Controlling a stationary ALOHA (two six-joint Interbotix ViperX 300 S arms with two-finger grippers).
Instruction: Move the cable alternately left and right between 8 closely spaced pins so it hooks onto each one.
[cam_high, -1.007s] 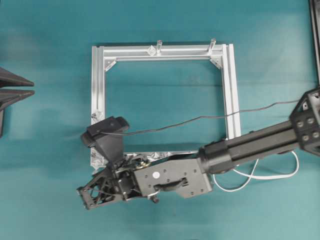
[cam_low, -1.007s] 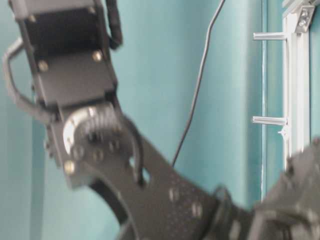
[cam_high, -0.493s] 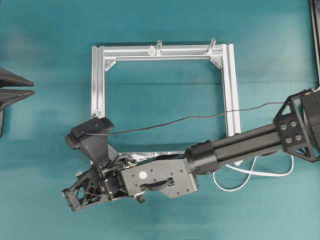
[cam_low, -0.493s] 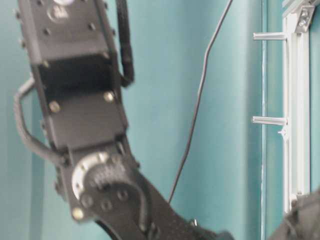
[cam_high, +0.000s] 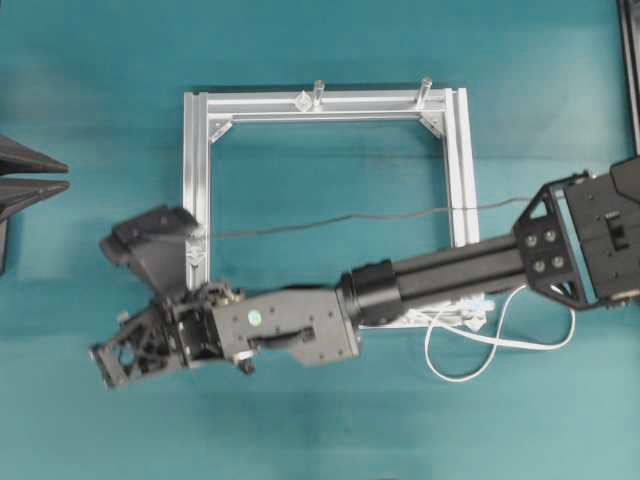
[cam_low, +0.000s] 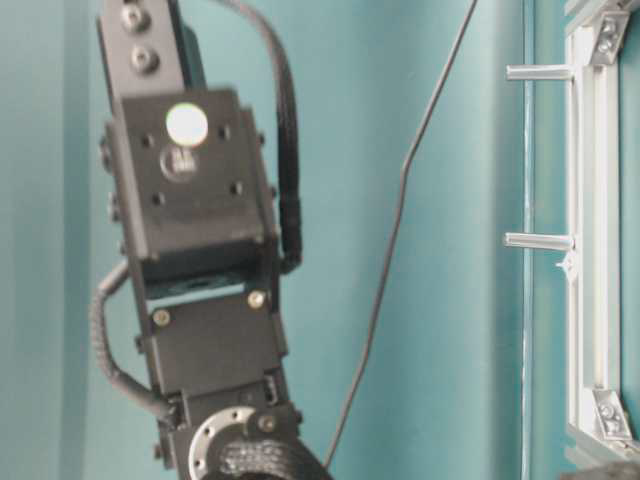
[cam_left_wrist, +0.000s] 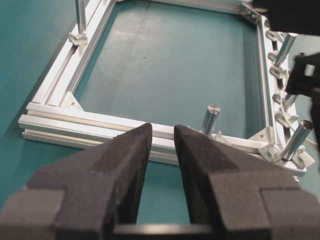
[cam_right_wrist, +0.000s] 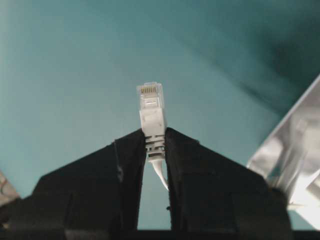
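Observation:
In the right wrist view my right gripper (cam_right_wrist: 155, 135) is shut on the cable's small clear plug (cam_right_wrist: 152, 102), which sticks out beyond the fingertips over bare teal table. From overhead the right gripper (cam_high: 105, 362) is left of the frame's near left corner, and the white cable (cam_high: 455, 379) lies in loops near the frame's near right corner. The pins (cam_left_wrist: 282, 119) are small translucent nubs along the silver frame rail (cam_left_wrist: 100, 122). One more pin (cam_high: 302, 101) sits on the far rail. My left gripper (cam_left_wrist: 162, 131) is open and holds nothing, at the table's left edge (cam_high: 62, 175).
Upright metal posts (cam_high: 319, 90) stand on the frame's far rail (cam_high: 370, 100), others (cam_left_wrist: 210, 117) on the rail nearest the left wrist camera. A thin black robot wire (cam_high: 330, 220) crosses above the frame. The right arm (cam_low: 200, 260) fills the table-level view's left side.
The right arm has swung left, off the frame's near left corner, with the plug still in its grip. The left gripper has not moved.

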